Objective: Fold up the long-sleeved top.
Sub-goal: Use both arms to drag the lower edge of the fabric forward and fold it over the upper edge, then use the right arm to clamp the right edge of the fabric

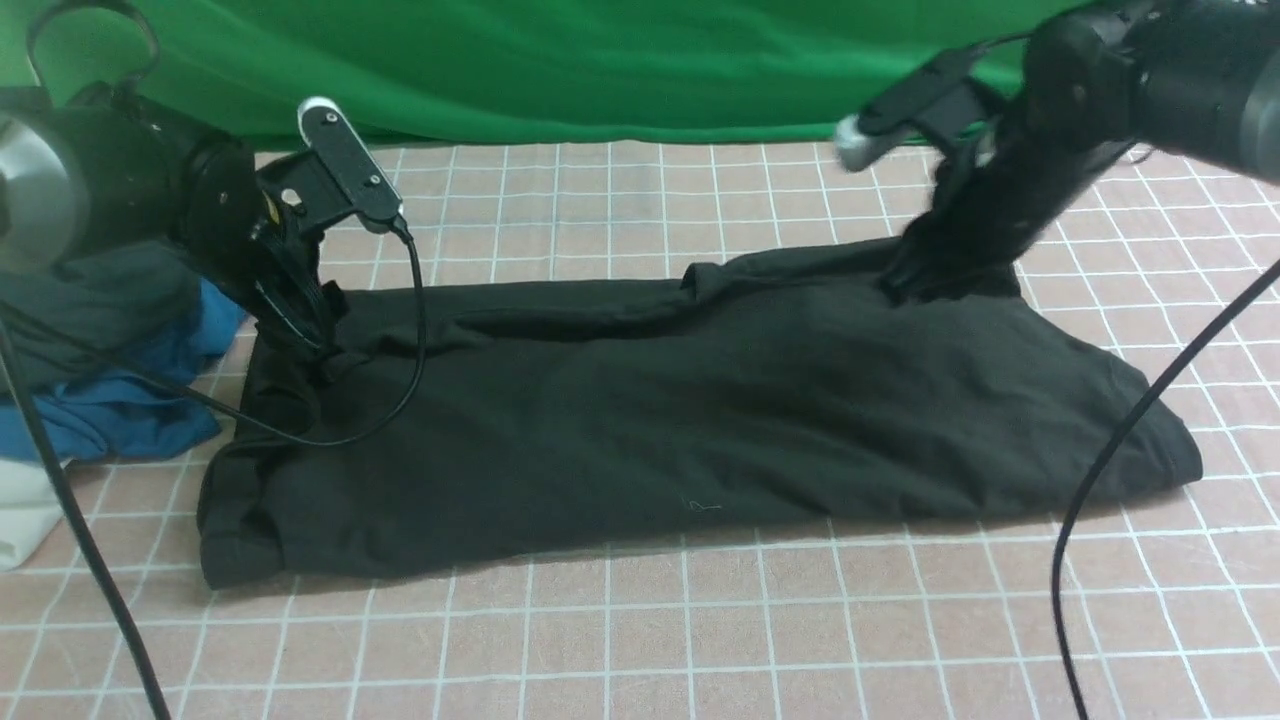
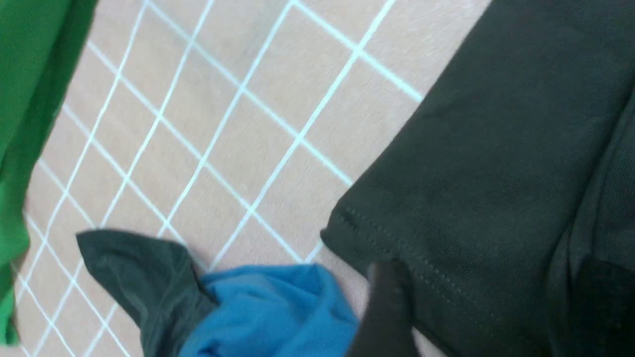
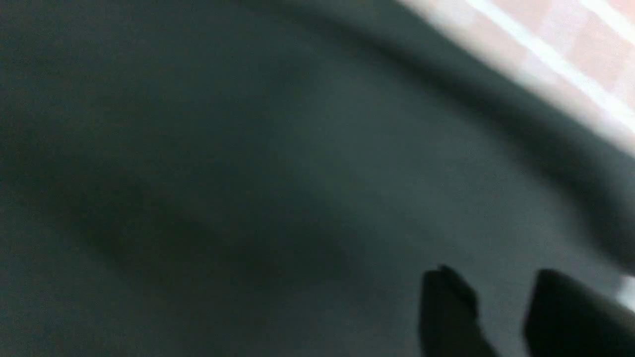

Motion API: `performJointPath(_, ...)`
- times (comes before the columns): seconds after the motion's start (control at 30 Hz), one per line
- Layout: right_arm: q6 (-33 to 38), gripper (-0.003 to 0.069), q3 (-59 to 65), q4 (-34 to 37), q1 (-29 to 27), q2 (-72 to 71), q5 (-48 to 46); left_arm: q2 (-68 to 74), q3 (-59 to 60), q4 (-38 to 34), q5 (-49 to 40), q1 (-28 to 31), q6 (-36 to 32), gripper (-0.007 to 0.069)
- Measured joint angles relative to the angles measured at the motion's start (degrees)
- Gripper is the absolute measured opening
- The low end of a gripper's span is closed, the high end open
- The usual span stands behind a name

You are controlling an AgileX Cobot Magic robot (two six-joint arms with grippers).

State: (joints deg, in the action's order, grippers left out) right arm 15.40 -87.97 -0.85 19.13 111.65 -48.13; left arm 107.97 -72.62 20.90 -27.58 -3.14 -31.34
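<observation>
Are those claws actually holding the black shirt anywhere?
Left gripper: open over the long-sleeved top's stitched edge, holding nothing. Right gripper: at the far edge, too blurred to tell.

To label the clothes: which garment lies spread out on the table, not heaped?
The black long-sleeved top; the blue garment and grey-green garment are bunched at the left.

Under the left pincer (image 2: 491, 302), the large black long-sleeved top (image 2: 496, 148) is matt fine-knit cloth, on a matt pink gridded tabletop (image 2: 248, 124).
</observation>
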Motion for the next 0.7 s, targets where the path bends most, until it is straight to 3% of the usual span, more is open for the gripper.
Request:
performJointPath(0.07, 5.02, 0.0099, 1.02, 6.58, 2.35, 0.64, 1.33, -0.95, 0.0, 0.0, -0.92, 0.0, 4.78, 0.0468)
performJointPath(0.1, 7.18, 0.0067, 1.19, 8.57, 3.36, 1.61, 3.02, -2.25, 0.0, -0.51, -1.56, 0.0, 7.23, 0.0413)
performJointPath(0.13, 7.72, 0.0058, 1.19, 9.18, 3.48, 1.95, 3.9, -2.25, 0.0, -0.64, -1.7, 0.0, 7.57, 0.0413)
performJointPath(0.2, 9.48, 0.0035, 1.01, 10.87, 4.4, 4.1, 9.19, -5.36, 0.0, -3.45, -4.27, -0.25, 9.16, 0.0245)
performJointPath(0.23, 9.68, 0.0033, 0.65, 11.09, 4.4, 4.61, 9.99, -5.95, 0.0, -4.16, -4.79, -0.31, 9.16, 0.0211)
performJointPath(0.27, 10.01, 0.0031, -0.81, 11.29, 4.48, 6.85, 12.57, -8.05, 0.0, -7.63, -6.47, -0.79, 8.81, 0.0111)
performJointPath(0.33, 10.14, 0.0031, -3.98, 11.41, 4.28, 10.02, 15.02, -11.14, 0.0, -13.26, -9.24, -1.5, 6.38, 0.0037)
performJointPath(0.43, 10.14, 0.0031, -9.04, 11.41, 3.63, 14.49, 19.36, -13.82, 0.0, -20.9, -15.06, -2.32, 3.97, 0.0017)
performJointPath(0.53, 9.38, 0.0031, -12.4, 11.41, 2.47, 16.54, 21.18, -14.31, 0.0, -23.34, -21.48, -2.05, 4.69, 0.0022)
performJointPath(0.7, 8.57, 0.0031, -14.7, 14.41, 1.57, 13.72, 13.52, -11.56, 0.06, -23.96, -25.04, 0.46, 5.16, 0.0147)
